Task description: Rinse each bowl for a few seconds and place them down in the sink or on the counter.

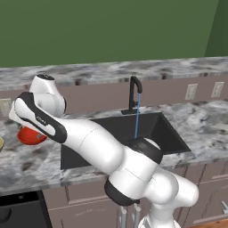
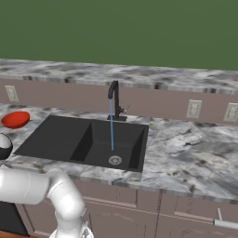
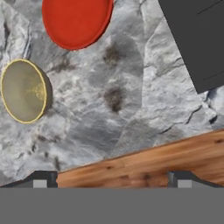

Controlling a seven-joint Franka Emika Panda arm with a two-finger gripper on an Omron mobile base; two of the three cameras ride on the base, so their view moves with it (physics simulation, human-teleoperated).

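Red bowl (image 3: 76, 21) and tan bowl (image 3: 22, 91) lie on the counter (image 3: 122, 100) beyond the open, empty tool (image 3: 112, 179)

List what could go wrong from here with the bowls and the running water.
1. The open end effector hangs over bare grey-and-white marbled counter, offset from the glossy red round bowl and tan speckled bowl; descending now would likely miss both.
2. The black arched faucet is running; carrying a shallow bowl through the stream may splash.

A flat green wall (image 2: 121, 32) rises behind the backsplash. White outlets (image 2: 193, 109) sit on its mauve-brown band. Mauve-brown cabinets (image 2: 186, 214) stand below. A wooden floor (image 3: 175, 162) lies underneath.
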